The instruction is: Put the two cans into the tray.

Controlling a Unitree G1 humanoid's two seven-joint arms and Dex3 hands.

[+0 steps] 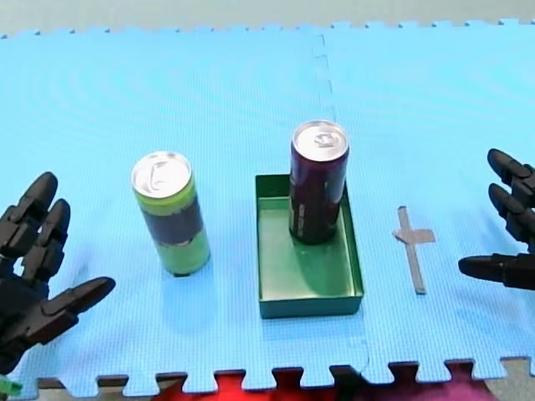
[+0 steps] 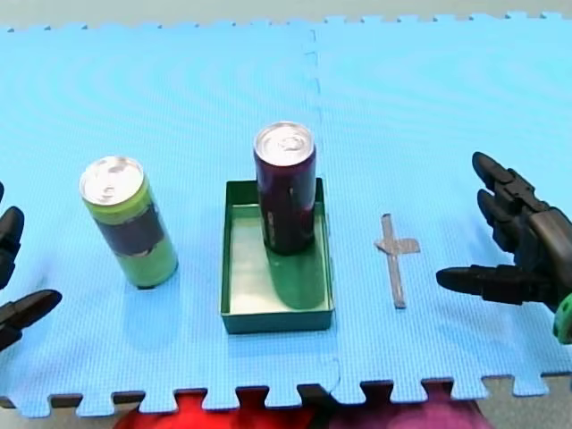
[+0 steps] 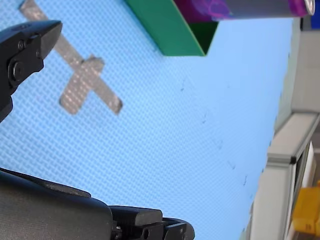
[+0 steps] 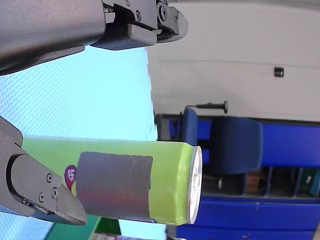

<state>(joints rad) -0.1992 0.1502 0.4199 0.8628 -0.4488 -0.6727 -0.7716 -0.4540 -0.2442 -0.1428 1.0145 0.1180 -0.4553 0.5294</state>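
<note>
Left hand (image 1: 42,267), empty and uncurled, hovers left of the tray (image 1: 292,276), right hand (image 2: 518,255) likewise right; best grasp the green can (image 1: 171,213) mid-body, clearing the purple can (image 1: 318,180) inside.

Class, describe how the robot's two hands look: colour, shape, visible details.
Both are matt black, three-fingered hands of jointed segments tapering to blunt tips. The left hand is at the blue foam mat's left edge, the right hand at its right edge. A green part shows at the right wrist. In the second wrist view a finger bears small screw heads.
</note>
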